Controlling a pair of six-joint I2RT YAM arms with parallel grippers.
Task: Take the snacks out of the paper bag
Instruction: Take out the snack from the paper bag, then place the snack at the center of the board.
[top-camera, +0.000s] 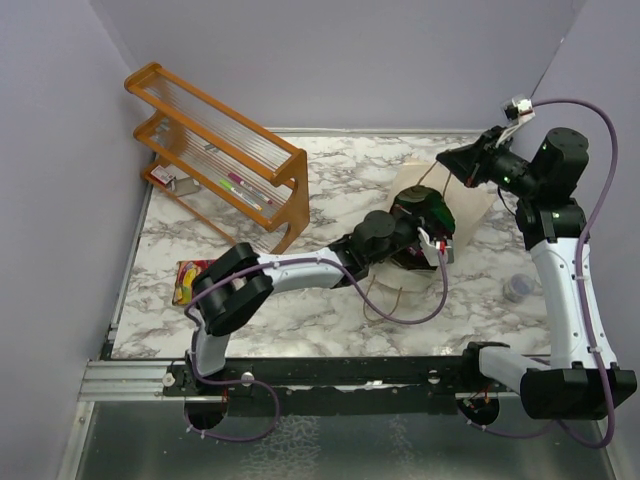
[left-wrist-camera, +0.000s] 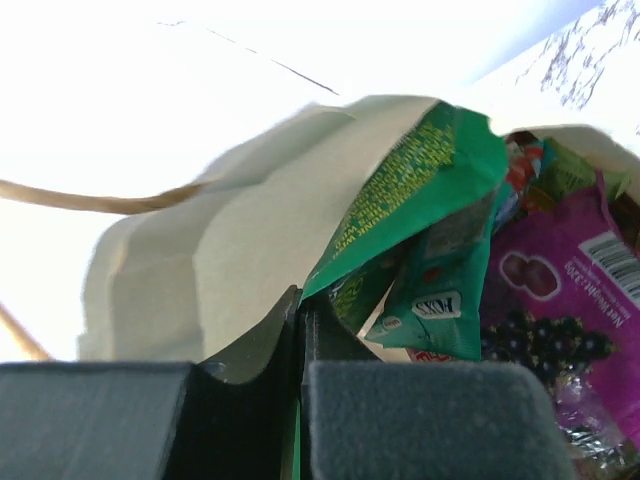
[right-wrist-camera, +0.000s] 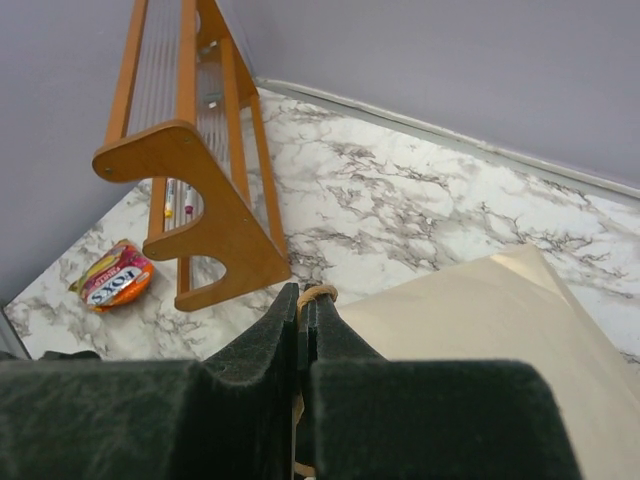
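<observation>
The beige paper bag (top-camera: 470, 195) lies at the back right of the table. My right gripper (top-camera: 447, 160) is shut on its brown string handle (right-wrist-camera: 318, 294), with the bag's side (right-wrist-camera: 490, 330) just below it. My left gripper (top-camera: 437, 218) reaches into the bag's mouth and is shut (left-wrist-camera: 300, 305) on the edge of a green packet (left-wrist-camera: 420, 190). A second green packet (left-wrist-camera: 440, 300) and a purple packet (left-wrist-camera: 560, 300) lie behind it inside the bag (left-wrist-camera: 230, 250). A red-yellow packet (top-camera: 187, 280) lies on the table at the left, and also shows in the right wrist view (right-wrist-camera: 115, 278).
An orange wooden slatted rack (top-camera: 220, 160) stands at the back left with pens on its lower shelf. A small clear round cap (top-camera: 517, 288) lies at the right, near the right arm. The bag's other string handle (top-camera: 385, 300) trails on the table.
</observation>
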